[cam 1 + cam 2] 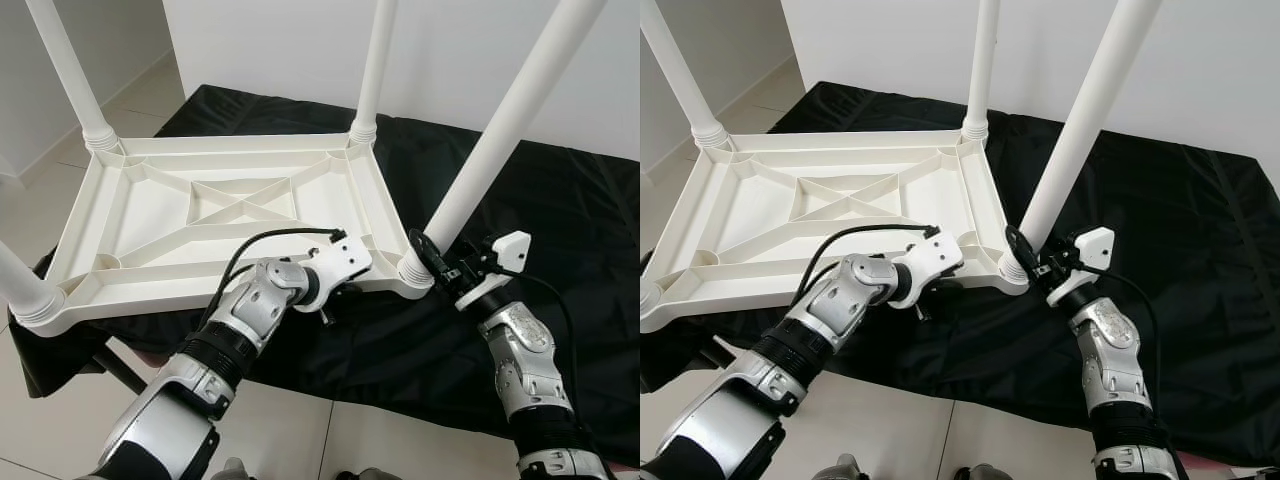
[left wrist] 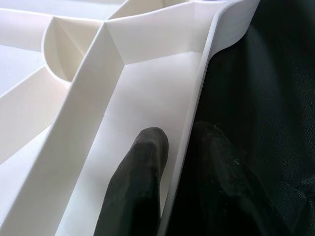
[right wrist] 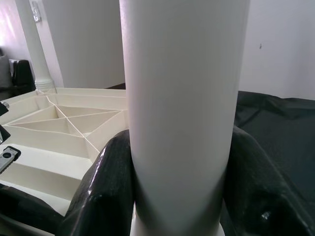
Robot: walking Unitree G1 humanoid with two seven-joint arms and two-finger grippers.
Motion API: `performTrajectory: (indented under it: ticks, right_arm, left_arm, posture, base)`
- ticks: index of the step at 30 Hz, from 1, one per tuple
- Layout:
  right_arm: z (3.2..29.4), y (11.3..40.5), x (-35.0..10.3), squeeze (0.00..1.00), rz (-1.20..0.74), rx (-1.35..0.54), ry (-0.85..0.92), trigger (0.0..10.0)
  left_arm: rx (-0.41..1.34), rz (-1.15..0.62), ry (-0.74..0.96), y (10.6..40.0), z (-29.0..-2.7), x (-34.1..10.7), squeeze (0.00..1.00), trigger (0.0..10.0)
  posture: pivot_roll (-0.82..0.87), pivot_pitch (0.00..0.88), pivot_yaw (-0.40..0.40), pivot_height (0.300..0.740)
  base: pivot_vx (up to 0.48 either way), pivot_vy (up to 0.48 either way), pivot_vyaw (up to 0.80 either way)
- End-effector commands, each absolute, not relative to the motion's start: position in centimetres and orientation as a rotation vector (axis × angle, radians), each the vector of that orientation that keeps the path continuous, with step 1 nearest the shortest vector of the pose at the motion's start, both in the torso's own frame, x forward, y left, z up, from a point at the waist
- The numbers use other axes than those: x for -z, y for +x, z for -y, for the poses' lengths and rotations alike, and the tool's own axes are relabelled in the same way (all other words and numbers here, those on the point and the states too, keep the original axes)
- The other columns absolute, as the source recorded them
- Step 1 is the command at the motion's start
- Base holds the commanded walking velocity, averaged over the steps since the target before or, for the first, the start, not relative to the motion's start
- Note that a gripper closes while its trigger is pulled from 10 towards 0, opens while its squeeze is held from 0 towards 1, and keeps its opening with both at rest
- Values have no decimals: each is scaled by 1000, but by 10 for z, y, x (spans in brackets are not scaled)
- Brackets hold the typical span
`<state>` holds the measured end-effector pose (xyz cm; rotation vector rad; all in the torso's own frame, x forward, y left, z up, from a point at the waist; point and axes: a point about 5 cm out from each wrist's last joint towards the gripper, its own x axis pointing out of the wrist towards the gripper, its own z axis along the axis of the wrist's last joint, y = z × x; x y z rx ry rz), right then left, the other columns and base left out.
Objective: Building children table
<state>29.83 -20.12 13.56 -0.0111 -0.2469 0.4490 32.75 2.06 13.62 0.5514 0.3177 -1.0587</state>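
A white plastic children's table (image 1: pixel 230 205) lay upside down on a black cloth (image 1: pixel 560 230), its ribbed underside facing up and four white legs standing from its corners. The tops of all the legs were cut off by the frame edges, and the near left leg (image 1: pixel 20 285) showed only its lower stub.

The right gripper (image 1: pixel 432 262) was at the near right corner, its two black fingers (image 3: pixel 106 191) closed around the base of the near right leg (image 1: pixel 500 140), one pad on each side and pressed against it. The socket where that leg met the tabletop was partly hidden behind the fingers.

The left gripper (image 2: pixel 179 162) was at the table's near rim (image 2: pixel 197 108), just left of that corner. Its fingers pinched the thin rim wall, one fingertip (image 2: pixel 147 152) inside the tray-like underside and the other outside against the cloth. From the head views the fingertips were hidden under the wrist housing and the rim. Pale floor tiles (image 1: pixel 300 430) showed at the near edge.
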Motion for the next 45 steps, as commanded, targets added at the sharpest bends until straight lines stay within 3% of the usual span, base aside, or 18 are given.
performTrajectory:
  ticks: [1,45]
  right_arm:
    - [218,286,-89,0,5,-379,-26,10000]
    - [217,291,-83,0,-14,-267,11,10000]
  left_arm:
    - [1081,-216,573,328,-14,-158,0,10000]
    - [1095,-214,575,326,-12,-159,0,10000]
  posture:
    - [-83,24,1,740]
    - [-83,33,5,740]
  base:
    - [0,0,0]
    - [0,0,0]
